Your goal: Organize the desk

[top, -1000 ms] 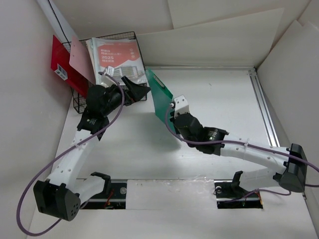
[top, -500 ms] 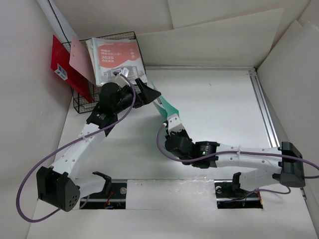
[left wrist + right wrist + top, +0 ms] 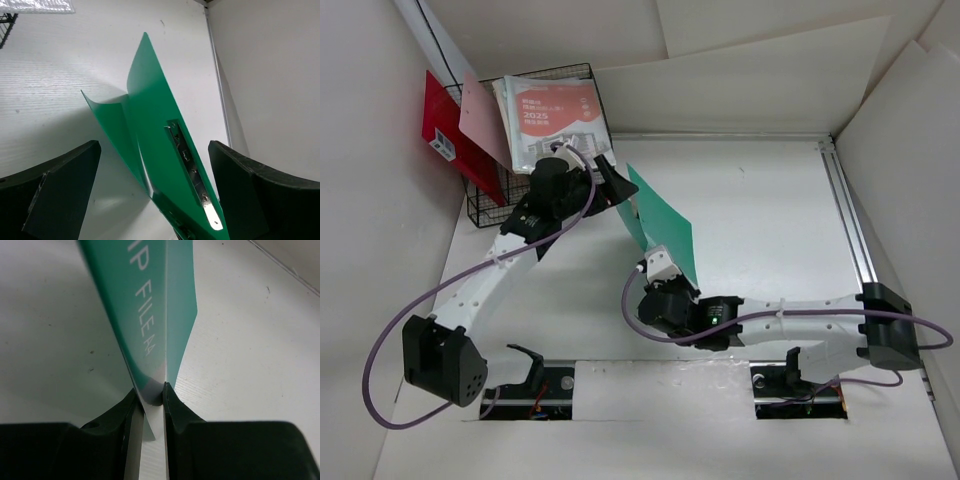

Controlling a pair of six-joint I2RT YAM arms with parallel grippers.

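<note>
Beneath both arms we see the white counter (image 3: 770,200), filling the view. Near its middle a green clip file (image 3: 665,228) stands tilted, its lower edge pinched in the right hand (image 3: 150,395). The left hand (image 3: 152,150) gapes wide at the file's far corner; we cannot tell whether it touches. The file's printed label is cut off.

green clip file (image 3: 665,225) – tilted, covers parted, metal clip (image 3: 192,170) showing inside | black wire basket (image 3: 478,212) – far-left corner | 2025 booklet (image 3: 555,115) upright in it | red folder (image 3: 445,130), pink sheet (image 3: 482,120) leaning at its left
</note>
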